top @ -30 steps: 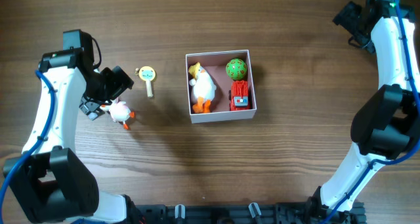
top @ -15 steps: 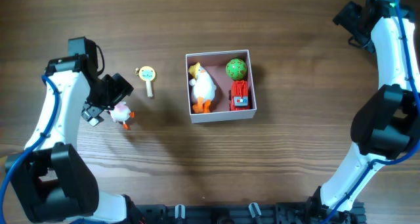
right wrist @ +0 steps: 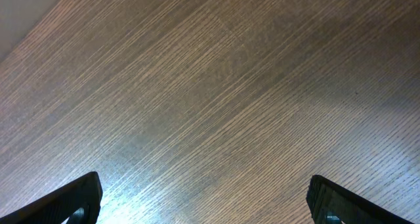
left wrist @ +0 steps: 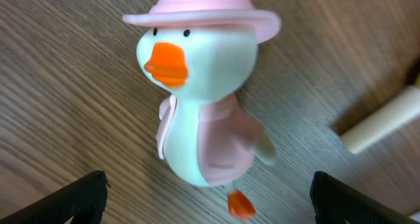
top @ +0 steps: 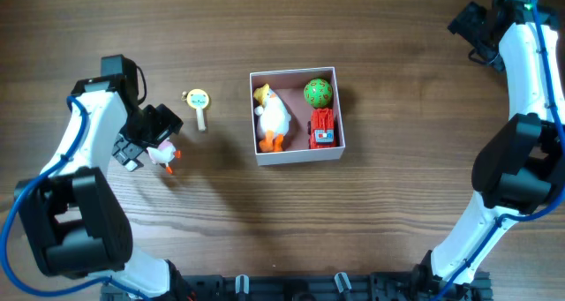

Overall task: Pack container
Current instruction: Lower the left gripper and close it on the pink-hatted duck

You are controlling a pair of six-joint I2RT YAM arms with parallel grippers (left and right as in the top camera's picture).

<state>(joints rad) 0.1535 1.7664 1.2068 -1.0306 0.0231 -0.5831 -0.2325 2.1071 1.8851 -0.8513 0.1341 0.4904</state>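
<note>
The container [top: 298, 157], a shallow white box with a pink floor, sits mid-table. It holds a white duck with a yellow hat [top: 272, 117], a green ball [top: 318, 93] and a red truck [top: 323, 129]. A white duck with a pink hat [top: 165, 154] lies on the table to its left. My left gripper [top: 150, 140] hovers open just over that duck. The left wrist view shows the pink-hatted duck [left wrist: 197, 106] ahead of the open left gripper [left wrist: 209, 201], untouched. My right gripper [top: 472, 23] is open at the far right corner; in its wrist view the right gripper [right wrist: 207, 198] faces bare wood.
A small yellow toy with a wooden handle [top: 199, 102] lies between the pink-hatted duck and the container. Its handle [left wrist: 380, 122] shows at the right of the left wrist view. The right arm [top: 530, 116] runs down the table's right side.
My left gripper has shifted a little right and towards the pink-hatted duck, partly covering it from above. The duck, the container and the right arm have not moved.
</note>
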